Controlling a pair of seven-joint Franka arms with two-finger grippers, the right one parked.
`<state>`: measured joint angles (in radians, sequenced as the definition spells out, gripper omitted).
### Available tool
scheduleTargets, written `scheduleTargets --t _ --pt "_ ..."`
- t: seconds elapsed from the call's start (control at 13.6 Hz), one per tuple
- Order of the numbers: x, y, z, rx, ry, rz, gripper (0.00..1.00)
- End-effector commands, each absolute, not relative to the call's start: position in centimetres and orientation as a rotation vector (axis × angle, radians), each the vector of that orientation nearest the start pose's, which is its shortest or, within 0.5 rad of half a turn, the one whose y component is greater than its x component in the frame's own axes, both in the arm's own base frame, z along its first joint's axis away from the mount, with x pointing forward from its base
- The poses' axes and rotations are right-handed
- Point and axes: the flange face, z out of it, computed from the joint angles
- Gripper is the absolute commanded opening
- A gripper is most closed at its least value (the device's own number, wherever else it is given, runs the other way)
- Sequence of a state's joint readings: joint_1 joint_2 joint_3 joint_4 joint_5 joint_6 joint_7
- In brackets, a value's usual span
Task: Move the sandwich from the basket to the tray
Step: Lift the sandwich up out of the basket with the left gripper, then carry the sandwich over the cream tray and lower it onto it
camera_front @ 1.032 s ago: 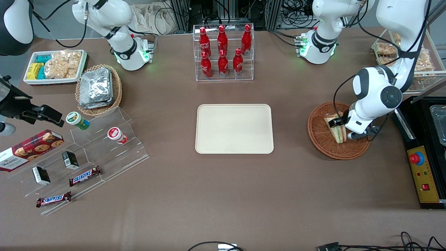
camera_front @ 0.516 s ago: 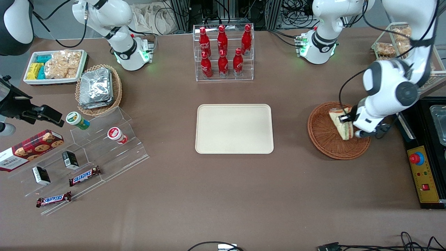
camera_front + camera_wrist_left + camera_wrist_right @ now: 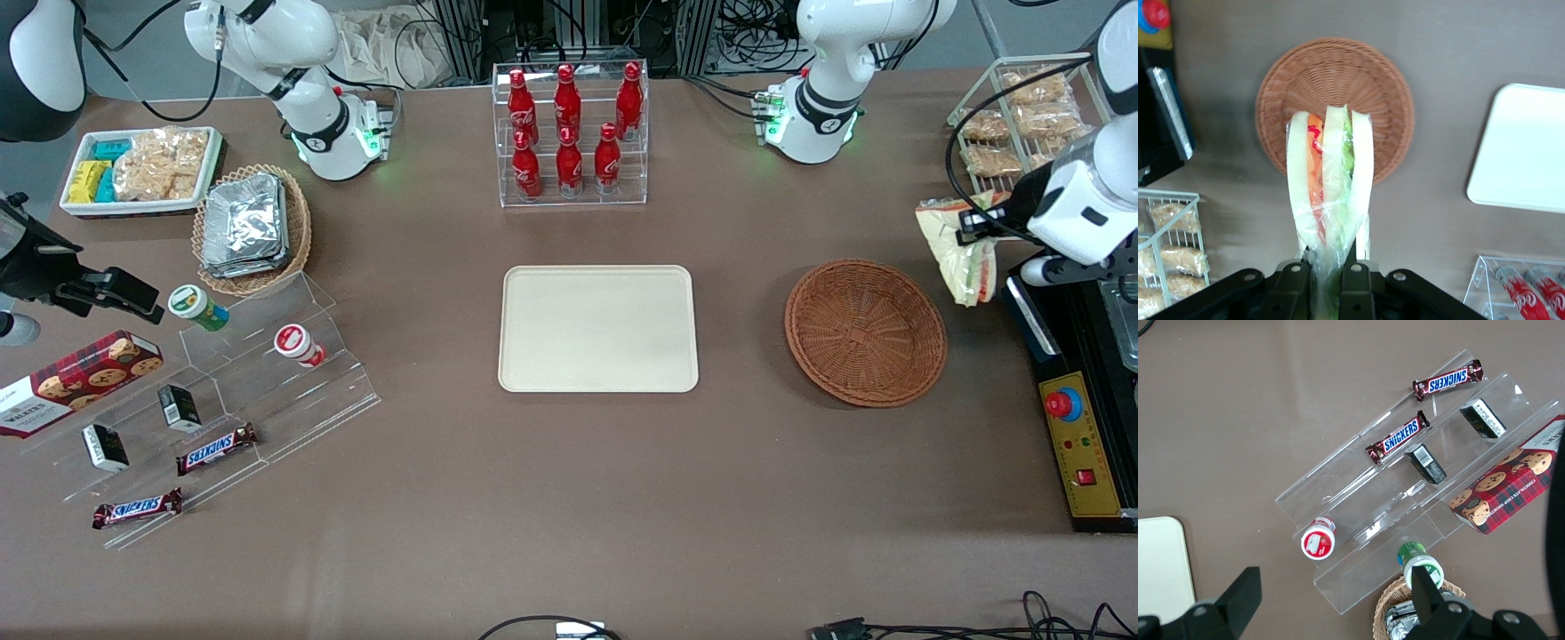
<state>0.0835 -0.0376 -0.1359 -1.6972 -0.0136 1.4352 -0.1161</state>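
Observation:
My left gripper [image 3: 978, 223] is shut on the sandwich [image 3: 958, 249], a wrapped wedge of white bread with green and red-orange filling. It hangs high in the air, above the table beside the reddish-brown wicker basket [image 3: 864, 332], toward the working arm's end. In the left wrist view the fingers [image 3: 1293, 288] pinch the sandwich [image 3: 1331, 180] at its narrow end, with the basket [image 3: 1365, 80] far below. The basket holds nothing. The cream-beige tray [image 3: 597, 328] lies flat at the table's middle and also shows in the left wrist view [image 3: 1525, 150].
A clear rack of red cola bottles [image 3: 569, 133] stands farther from the camera than the tray. A wire rack of bagged snacks [image 3: 1022, 124] and a black control box with a red button [image 3: 1076, 418] sit at the working arm's end. Foil packs, snack tray and display steps lie toward the parked arm's end.
My gripper has lifted the sandwich out of the basket and carried it up and toward the working arm's end. The basket now holds nothing.

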Motion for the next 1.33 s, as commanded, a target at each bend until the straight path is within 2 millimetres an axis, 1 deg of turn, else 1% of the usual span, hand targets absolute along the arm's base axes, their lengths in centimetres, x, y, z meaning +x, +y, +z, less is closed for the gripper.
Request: scheduleTargets --t 0.0,0.07,0.15,0.22,0.37,0.44,0.59,0.66,0.81,0.88,0.96,1.03,1.11,1.25 --pt "52.1 -12.4 58.1 -3.077 0.156 0.374 0.00" --pt "51.2 -16.6 58.8 -3.066 0.178 0.343 0.00" --pt "50.7 -20.6 58.7 -3.070 0.120 0.342 0.00" --pt "50.0 -24.2 58.8 -3.075 0.109 0.337 0.00" --pt "48.7 -30.1 57.5 -3.084 0.076 0.370 0.00" --pt "48.4 -31.6 56.5 -3.065 0.079 0.377 0.00" --pt "48.5 -33.5 54.9 -3.071 0.101 0.324 0.00" --pt "48.4 -33.9 53.2 -3.073 0.070 0.333 0.00" --pt "48.5 -34.6 48.2 -3.087 0.007 0.323 0.00" --pt "48.5 -35.3 45.1 -3.102 -0.071 0.313 0.00" --pt "48.7 -35.8 41.4 -3.115 -0.125 0.330 0.00" --pt "48.9 -36.1 39.1 -3.131 -0.133 0.324 0.00" --pt "49.0 -36.3 36.1 -3.125 -0.097 0.302 0.00" --pt "49.5 -36.6 31.0 -3.103 -0.122 0.271 0.00"
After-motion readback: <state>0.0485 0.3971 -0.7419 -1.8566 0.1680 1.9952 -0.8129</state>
